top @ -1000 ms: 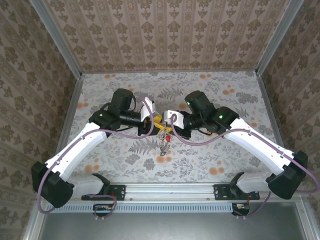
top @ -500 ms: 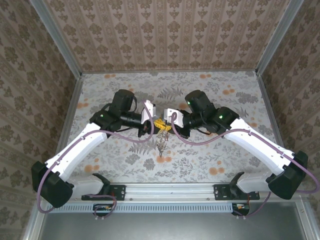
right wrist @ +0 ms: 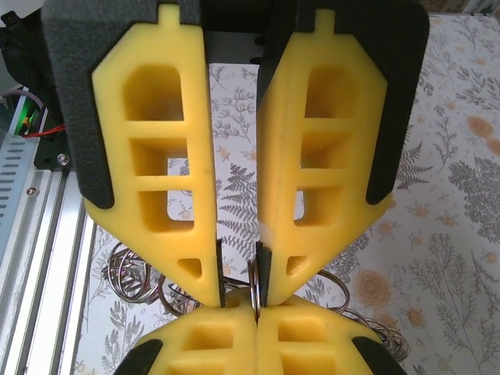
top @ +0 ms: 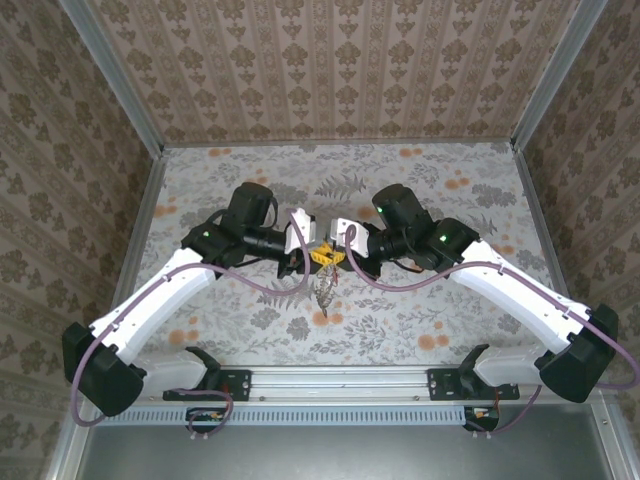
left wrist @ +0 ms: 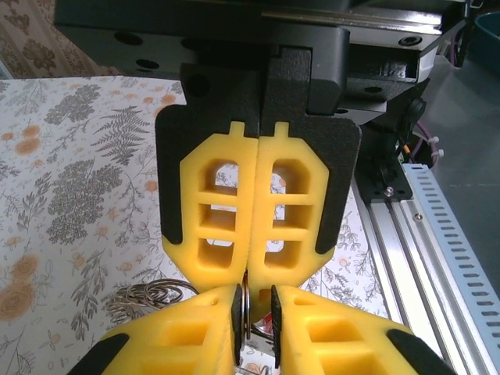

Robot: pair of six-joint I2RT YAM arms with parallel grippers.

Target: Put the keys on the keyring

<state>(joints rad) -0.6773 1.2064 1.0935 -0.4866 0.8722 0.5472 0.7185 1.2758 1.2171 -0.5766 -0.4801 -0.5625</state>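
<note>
Grippers tip to tip above tabletop [top: 450, 180] centre — right gripper [top: 343, 258] pinched on keyring [right wrist: 253, 283]; left gripper [top: 307, 255] fingers nearly closed on it — keys [top: 325, 290] dangling.

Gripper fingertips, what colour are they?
Yellow fingers with black backing, clearest in the right wrist view.

Both arms are bent in from the sides so the wrists meet nose to nose over the middle of the counter [top: 450, 180], white forearms angling up from the bases and the black wrist sections pointing at each other. The left gripper [top: 314, 256] has its yellow fingers [right wrist: 234, 148] nearly together with a thin gap left at the tips. The right gripper [top: 335, 257] is pressed fully closed, its fingers [left wrist: 258, 211] flat against each other, tips butting right up to the left one's.
</note>
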